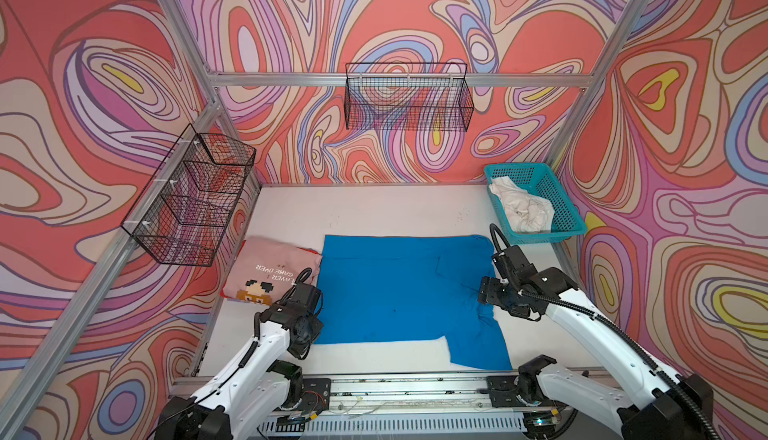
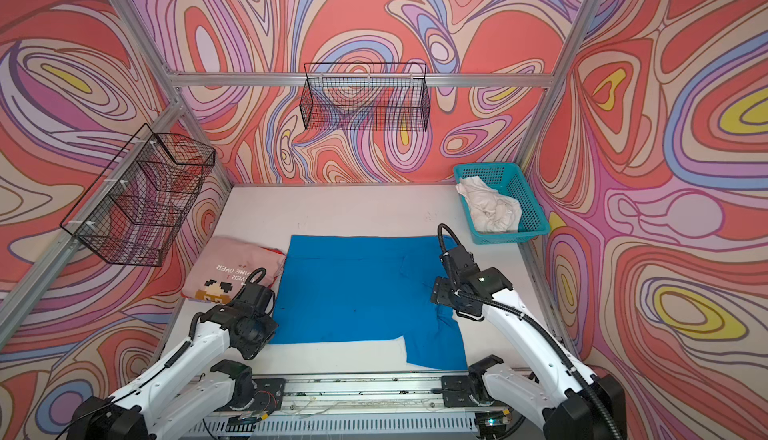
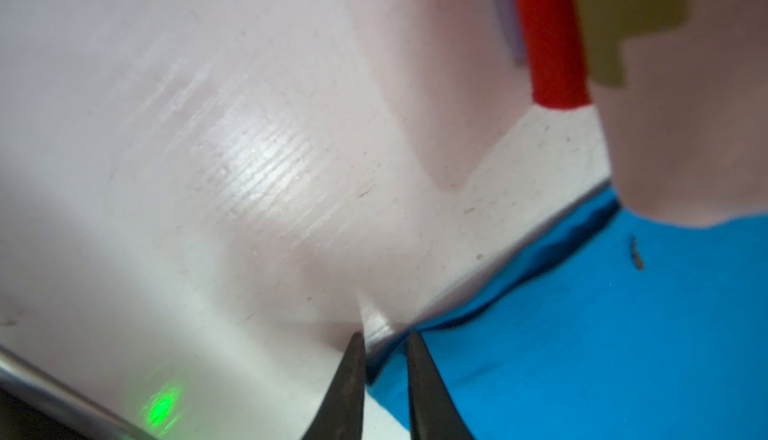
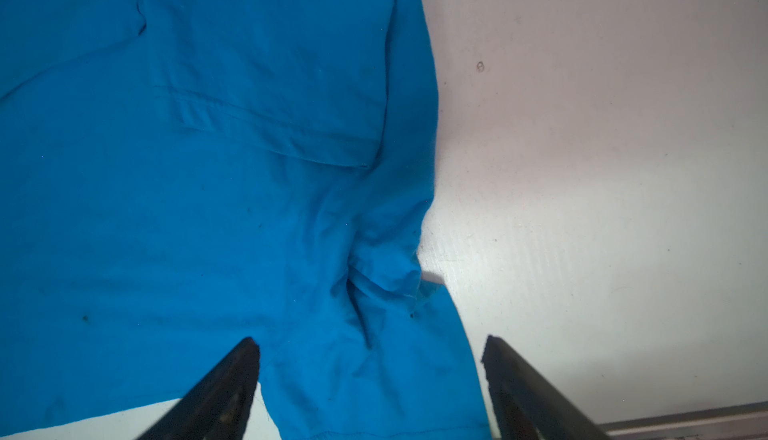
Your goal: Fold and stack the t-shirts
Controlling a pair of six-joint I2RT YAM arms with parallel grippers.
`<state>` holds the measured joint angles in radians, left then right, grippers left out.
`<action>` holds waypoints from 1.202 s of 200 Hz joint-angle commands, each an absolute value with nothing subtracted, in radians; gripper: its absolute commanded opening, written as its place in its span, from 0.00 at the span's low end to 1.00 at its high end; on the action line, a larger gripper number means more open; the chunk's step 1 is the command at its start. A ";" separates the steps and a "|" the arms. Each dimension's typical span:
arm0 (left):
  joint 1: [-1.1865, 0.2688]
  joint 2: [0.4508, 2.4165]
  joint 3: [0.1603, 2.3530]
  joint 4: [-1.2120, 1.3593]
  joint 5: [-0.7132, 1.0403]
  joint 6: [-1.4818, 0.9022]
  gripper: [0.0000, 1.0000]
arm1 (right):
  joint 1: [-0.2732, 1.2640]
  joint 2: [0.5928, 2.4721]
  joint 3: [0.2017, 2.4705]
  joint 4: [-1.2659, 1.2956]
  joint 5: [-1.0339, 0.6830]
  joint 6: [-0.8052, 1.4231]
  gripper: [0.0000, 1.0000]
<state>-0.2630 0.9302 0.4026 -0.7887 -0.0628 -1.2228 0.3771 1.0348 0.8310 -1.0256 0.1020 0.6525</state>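
Note:
The blue t-shirt (image 1: pixel 395 288) (image 2: pixel 353 288) lies spread flat mid-table, one sleeve reaching toward the front right. The pink "GAME OVER" t-shirt (image 1: pixel 270 267) (image 2: pixel 232 267) rests folded to its left. The off-white t-shirt (image 1: pixel 523 209) (image 2: pixel 494 209) is crumpled in the teal basket (image 1: pixel 569 213). My left gripper (image 3: pixel 385 336) (image 1: pixel 306 348) is at the blue shirt's (image 3: pixel 602 334) left edge. Its jaws are narrow, with the cloth's edge in the small gap. My right gripper (image 4: pixel 370 342) (image 1: pixel 486 296) hangs wide open over the bunched right sleeve (image 4: pixel 386 276).
Two black wire baskets hang on the walls, one at the back (image 1: pixel 407 101) and one on the left (image 1: pixel 195 197). A metal rail (image 1: pixel 395 388) carrying both arm bases runs along the front. Bare white table (image 1: pixel 374 209) shows behind the blue shirt.

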 commanded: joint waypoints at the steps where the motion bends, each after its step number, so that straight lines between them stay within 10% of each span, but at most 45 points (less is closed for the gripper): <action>1: -0.266 0.963 0.351 -0.762 -0.056 -1.218 0.20 | 0.386 1.022 0.821 -1.042 0.121 0.670 0.89; 86: -0.298 0.997 0.368 -0.792 -0.040 -1.207 0.38 | 0.391 1.014 0.826 -1.042 0.117 0.675 0.89; 240: -0.405 1.074 0.402 -0.799 -0.063 -1.239 0.14 | 0.396 0.997 0.818 -1.045 0.109 0.676 0.88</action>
<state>-0.3904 1.0374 0.4442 -0.7639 -0.1181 -1.2137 0.3878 1.0153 0.8310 -1.0260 0.1070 0.6605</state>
